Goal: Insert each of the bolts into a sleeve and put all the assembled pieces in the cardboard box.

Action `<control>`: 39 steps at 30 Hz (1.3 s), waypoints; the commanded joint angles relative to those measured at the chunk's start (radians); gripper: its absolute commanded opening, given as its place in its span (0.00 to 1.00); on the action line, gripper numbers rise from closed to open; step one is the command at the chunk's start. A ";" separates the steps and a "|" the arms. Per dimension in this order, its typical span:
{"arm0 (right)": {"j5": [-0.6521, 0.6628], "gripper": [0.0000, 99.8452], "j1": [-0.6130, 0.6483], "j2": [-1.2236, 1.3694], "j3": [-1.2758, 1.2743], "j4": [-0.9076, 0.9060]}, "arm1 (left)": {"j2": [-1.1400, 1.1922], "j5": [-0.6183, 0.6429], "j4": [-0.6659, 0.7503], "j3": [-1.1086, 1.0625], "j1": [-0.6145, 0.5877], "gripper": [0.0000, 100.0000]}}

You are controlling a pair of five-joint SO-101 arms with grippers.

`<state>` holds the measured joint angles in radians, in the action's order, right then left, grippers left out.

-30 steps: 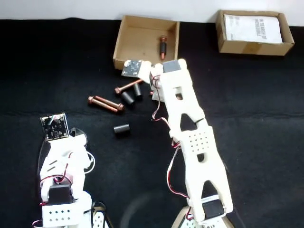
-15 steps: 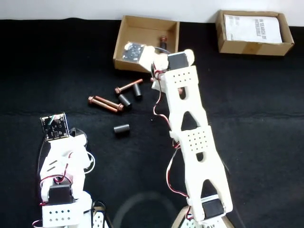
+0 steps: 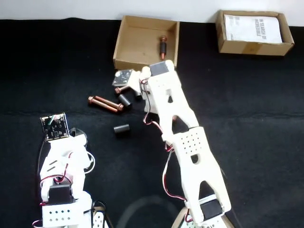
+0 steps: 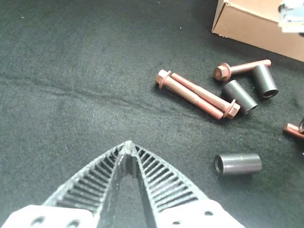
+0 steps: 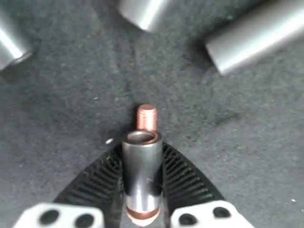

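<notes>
Movement: right gripper (image 5: 141,147) has swung back from the cardboard box (image 3: 119,43) rim to beside the loose sleeves (image 5: 142,12), jaws clamped on a sleeved bolt (image 5: 141,175) (thread tip poking out the front). So probably no drop-off this pass. One assembled piece (image 3: 163,46) lies in the box. Left gripper (image 4: 128,145) is closed, empty, low over the cloth near the loose bolts (image 4: 194,93).

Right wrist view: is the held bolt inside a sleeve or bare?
Inside. The sleeve surrounds the bolt, whose copper tip pokes out; the right tool clamps it.
</notes>
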<state>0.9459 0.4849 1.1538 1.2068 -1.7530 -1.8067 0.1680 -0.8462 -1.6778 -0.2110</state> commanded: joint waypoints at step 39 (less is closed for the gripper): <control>0.017 0.19 -0.039 0.027 0.058 0.170 | -0.013 0.003 -0.003 -0.016 0.015 0.01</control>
<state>0.9536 0.4741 1.1722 1.2252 -1.6210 -1.8067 0.1680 -0.8462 -1.6778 -0.2079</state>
